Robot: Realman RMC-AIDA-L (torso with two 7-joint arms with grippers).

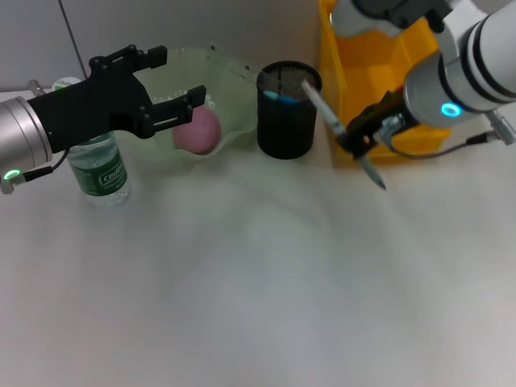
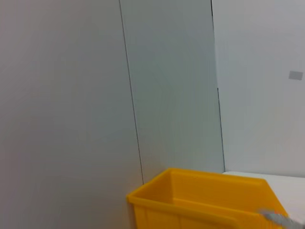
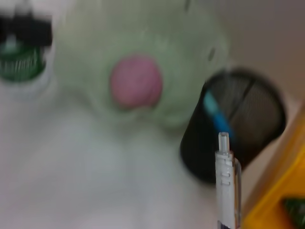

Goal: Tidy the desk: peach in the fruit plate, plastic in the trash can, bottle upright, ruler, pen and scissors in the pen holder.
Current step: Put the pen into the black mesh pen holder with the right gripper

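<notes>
- Fingers of the right gripper pinch the pen near mid-barrel, holding it tilted just beside the pen holder, its upper end over the rim.
- Pen: light, stiff and smooth, so it is likely to swivel in a mid-barrel pinch; a hold nearer the upper end would steady it.
- Fingers of the left gripper are spread and empty above the fruit plate, which holds the peach.
- Bottle stands upright on the desk.
</notes>
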